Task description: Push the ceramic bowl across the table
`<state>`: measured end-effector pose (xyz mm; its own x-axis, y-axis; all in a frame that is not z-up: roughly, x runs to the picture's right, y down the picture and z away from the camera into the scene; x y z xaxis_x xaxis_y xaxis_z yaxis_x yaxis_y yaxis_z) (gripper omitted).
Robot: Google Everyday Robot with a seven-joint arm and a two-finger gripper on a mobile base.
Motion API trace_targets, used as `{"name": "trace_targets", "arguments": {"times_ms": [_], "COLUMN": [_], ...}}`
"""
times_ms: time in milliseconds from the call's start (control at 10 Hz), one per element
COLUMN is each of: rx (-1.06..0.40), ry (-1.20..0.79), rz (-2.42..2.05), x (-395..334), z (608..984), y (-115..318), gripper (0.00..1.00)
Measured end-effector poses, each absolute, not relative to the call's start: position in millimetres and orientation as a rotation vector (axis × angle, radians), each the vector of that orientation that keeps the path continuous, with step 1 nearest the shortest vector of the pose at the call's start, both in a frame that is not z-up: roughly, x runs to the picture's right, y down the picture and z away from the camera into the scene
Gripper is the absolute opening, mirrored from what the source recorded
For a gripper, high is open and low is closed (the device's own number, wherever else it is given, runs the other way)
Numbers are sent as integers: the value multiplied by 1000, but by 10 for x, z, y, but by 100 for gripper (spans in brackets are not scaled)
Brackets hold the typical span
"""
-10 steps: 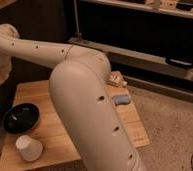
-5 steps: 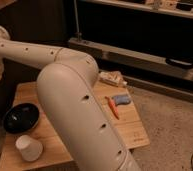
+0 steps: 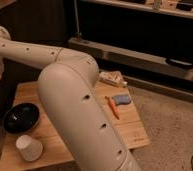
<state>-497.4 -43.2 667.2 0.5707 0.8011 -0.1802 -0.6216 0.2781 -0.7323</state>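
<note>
Change since earlier: arm [image 3: 80,120] has swung its big foreground link off the right half of the table [image 3: 132,131]; the orange piece and the blue piece now both show, as they did a moment ago; before that only the blue one showed. Bowl and cup lie where they did.
Ceramic bowl [image 3: 21,117]: glossy black, shallow, upright on the left part of the table, close to the left edge. Nothing touches it that I can see.
White cup [image 3: 29,148]: upside down, just nearer than the bowl, at the near-left corner; possibly a small gap between the two, view too dim to be sure.
Gripper: outside the frame, beyond where the arm's links end; jaws closed. Whether it holds anything cannot be told.
Arm: pale, dotted with dark holes. One link runs from the left edge to an elbow over mid-table; the thick link comes down to the near edge and hides the table's middle.
Orange piece [image 3: 113,107]: thin, lying on the right part.
Blue piece [image 3: 121,99]: just right of it, nearly touching.
Packet [image 3: 112,78]: far-right corner.
Shelf unit [image 3: 140,57]: dark, beyond the table.
Floor [image 3: 175,125]: speckled, right.
</note>
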Motion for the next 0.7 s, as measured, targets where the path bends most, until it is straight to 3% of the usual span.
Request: {"name": "trace_targets", "arguments": {"times_ms": [700], "rx": [-847], "ry": [-433], "rz": [714], "x": [-5782], "z": [7119], "y": [-627], "gripper": [0]}}
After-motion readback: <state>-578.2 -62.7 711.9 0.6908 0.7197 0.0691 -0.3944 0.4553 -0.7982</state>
